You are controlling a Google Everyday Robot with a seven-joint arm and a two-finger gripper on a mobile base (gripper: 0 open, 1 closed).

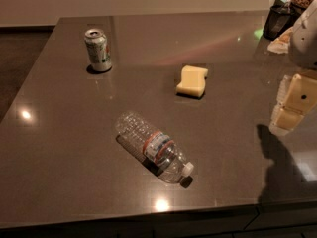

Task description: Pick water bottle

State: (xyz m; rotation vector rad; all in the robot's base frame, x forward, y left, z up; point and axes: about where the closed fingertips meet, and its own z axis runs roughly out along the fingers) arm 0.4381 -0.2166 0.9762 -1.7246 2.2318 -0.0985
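Likely kitchen or break area: glossy dark stone-look table [59, 148], light glints [25, 114] on top. Hand [290, 108] hangs over table's right edge. Left of hand: yellow sponge [192, 80], water bottle [153, 145] on its side, soda can [98, 50] farther off. Beyond hand: dark container [277, 21].

No word, brand or number can be read anywhere. The water bottle [154, 148] lies on its side toward 6 o'clock on the table [59, 172]. Around its middle it carries a blue-white label band with red edges, and the print on the band is too blurred to make out. The soda can [98, 49] stands upright toward 10 o'clock and shows green-and-white printing with a touch of red, which is also illegible. The gripper [283, 122] hangs at 3 o'clock over the table's right side. The only mark on its cream housing is a small dark dot, not a letter or sign.
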